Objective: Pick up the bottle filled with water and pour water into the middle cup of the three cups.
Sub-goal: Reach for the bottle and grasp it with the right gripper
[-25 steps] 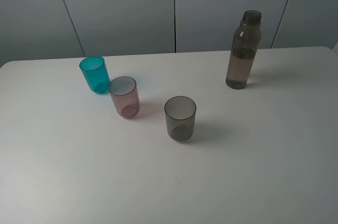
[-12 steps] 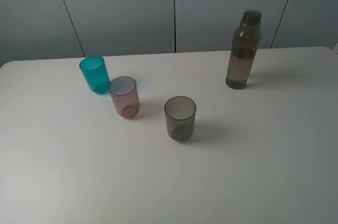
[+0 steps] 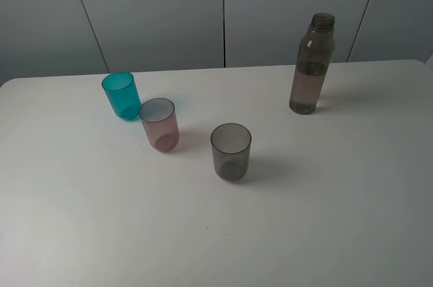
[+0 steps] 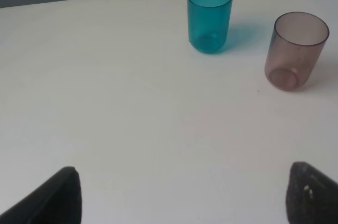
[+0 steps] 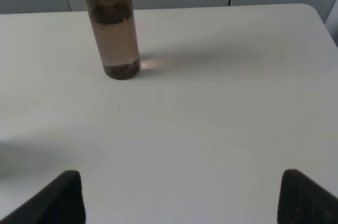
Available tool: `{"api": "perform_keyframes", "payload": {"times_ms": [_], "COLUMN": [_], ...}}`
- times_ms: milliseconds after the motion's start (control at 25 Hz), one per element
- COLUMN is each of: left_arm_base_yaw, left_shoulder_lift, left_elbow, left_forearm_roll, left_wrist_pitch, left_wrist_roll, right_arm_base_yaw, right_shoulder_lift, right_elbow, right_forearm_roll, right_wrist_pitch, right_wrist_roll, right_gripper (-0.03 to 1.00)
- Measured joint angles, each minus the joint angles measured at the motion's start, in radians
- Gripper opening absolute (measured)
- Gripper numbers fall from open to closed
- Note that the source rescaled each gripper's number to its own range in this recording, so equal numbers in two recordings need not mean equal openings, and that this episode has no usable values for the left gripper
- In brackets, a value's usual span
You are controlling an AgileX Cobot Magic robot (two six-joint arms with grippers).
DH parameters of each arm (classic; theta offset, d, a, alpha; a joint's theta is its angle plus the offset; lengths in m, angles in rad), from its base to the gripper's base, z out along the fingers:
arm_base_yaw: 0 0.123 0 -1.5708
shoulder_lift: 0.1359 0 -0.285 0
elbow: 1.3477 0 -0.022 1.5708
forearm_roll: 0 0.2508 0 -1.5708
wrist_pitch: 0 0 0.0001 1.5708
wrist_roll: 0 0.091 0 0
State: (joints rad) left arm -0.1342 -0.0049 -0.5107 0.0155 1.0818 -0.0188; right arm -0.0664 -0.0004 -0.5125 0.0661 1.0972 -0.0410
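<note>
Well ahead of the spread right pincer [image 5: 179, 200] stands the bottle [image 5: 112, 34].

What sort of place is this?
Likely a lab test bench, not a kitchen: plain white table, grey panel wall, only staged props: bottle, teal cup, middle cup, grey cup.

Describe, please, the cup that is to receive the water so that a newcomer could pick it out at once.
On the white table, look to the left of the tall bottle. The middle cup stands between the teal cup behind it and the smoky grey cup in front. It is the only pale pink-mauve one.
</note>
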Motion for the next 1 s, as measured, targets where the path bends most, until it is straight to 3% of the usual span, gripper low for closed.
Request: {"api": "perform_keyframes", "payload": {"times_ms": [240, 520, 800, 1000], "left_arm_base_yaw": [0.000, 0.000, 0.000, 0.000], "left_shoulder_lift": [0.000, 0.000, 0.000, 0.000], "left_elbow": [0.000, 0.000, 0.000, 0.000], "left_forearm_roll": [0.000, 0.000, 0.000, 0.000], "left_wrist_pitch": [0.000, 0.000, 0.000, 0.000], "left_wrist_roll": [0.005, 0.003, 0.001, -0.001], "right_arm_base_yaw": [0.000, 0.000, 0.000, 0.000], "right_shoulder_lift": [0.019, 0.244, 0.515, 0.693], "right_elbow": [-0.056, -0.149, -0.223, -0.232], "right_forearm_roll": [0.000, 0.000, 0.050, 0.128], "right_wrist_pitch": [0.033, 0.030, -0.031, -0.167], "right_wrist_roll": [0.000, 0.000, 0.000, -0.002], "right_gripper": [0.38, 0.38, 0.38, 0.38]}}
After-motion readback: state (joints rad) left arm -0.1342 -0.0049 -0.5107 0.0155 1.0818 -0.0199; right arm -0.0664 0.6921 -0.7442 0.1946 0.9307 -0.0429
